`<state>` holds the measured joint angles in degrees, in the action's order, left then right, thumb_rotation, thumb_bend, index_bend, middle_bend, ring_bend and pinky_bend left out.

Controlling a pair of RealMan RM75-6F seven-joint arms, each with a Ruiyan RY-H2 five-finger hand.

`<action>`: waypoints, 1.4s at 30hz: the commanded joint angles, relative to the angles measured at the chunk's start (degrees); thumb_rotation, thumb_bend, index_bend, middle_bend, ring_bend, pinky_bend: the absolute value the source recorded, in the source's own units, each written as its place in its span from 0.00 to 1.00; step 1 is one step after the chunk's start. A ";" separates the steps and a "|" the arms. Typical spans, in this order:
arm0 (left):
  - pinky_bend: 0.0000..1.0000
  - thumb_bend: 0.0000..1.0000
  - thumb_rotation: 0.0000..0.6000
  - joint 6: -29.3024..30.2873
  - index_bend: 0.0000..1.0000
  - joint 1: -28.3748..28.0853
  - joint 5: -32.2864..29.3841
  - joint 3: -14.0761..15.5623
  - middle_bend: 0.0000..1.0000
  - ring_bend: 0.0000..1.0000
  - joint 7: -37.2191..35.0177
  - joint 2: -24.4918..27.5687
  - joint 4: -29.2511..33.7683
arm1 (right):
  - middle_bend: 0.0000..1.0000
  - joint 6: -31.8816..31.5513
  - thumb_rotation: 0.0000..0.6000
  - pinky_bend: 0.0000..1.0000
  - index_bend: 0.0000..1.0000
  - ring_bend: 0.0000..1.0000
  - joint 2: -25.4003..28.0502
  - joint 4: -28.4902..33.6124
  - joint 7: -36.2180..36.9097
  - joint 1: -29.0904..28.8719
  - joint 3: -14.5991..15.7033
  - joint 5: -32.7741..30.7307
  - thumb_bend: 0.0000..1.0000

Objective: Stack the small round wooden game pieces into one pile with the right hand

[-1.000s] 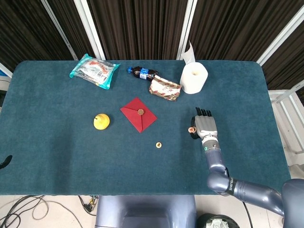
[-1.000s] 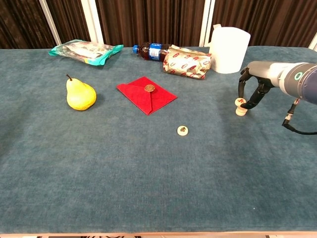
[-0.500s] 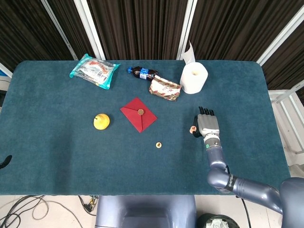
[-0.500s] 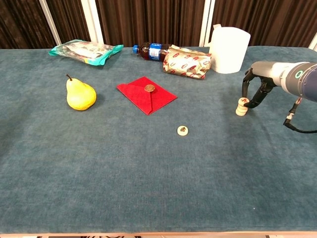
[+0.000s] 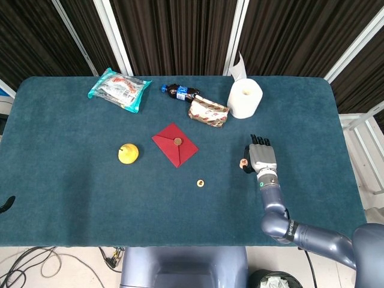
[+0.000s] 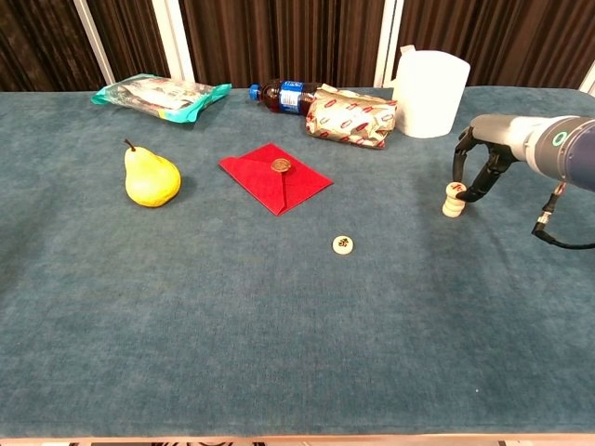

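Note:
A short pile of pale round wooden pieces (image 6: pixel 452 206) stands at the right of the table, seen in the head view as pile (image 5: pixel 243 162). My right hand (image 6: pixel 480 163) arches over it from the right, fingertips pinching the slightly tilted top piece (image 6: pixel 454 190). From above, the right hand (image 5: pixel 261 157) lies just right of the pile. Another pale piece (image 6: pixel 343 243) lies flat alone near the table's middle, also visible as the lone piece (image 5: pixel 200 183). A brown disc (image 6: pixel 280 165) rests on a red envelope (image 6: pixel 265 181). My left hand is barely visible, at the left edge of the head view.
A yellow pear (image 6: pixel 150 177) sits at the left. Along the back lie a snack bag (image 6: pixel 160 94), a cola bottle (image 6: pixel 282 95), a wrapped packet (image 6: pixel 351 118) and a white paper roll (image 6: pixel 430 93). The teal table's right edge (image 5: pixel 351 156) is near my right arm.
The right hand shifted slightly right over the pile and the top piece settled a little; the loose piece and everything else stayed put.

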<state>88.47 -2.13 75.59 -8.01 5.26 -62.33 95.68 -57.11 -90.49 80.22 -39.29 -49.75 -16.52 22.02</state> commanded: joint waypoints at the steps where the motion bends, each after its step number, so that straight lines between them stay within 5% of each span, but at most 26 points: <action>1: 0.00 0.16 1.00 -0.01 0.11 0.00 0.01 0.01 0.00 0.00 -0.01 0.00 -0.02 | 0.00 -0.06 1.00 0.00 0.49 0.00 0.03 0.11 0.05 -0.07 0.06 0.00 0.41; 42: 0.00 0.16 1.00 -0.05 0.11 -0.02 -0.11 -0.07 0.00 0.00 -0.14 0.02 -0.02 | 0.00 -1.81 1.00 0.00 0.45 0.00 -0.47 3.01 0.56 -1.32 0.81 1.32 0.41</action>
<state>88.42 -2.15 75.48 -8.08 5.12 -62.31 95.66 -58.88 -90.91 83.28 -38.76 -51.01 -15.65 23.38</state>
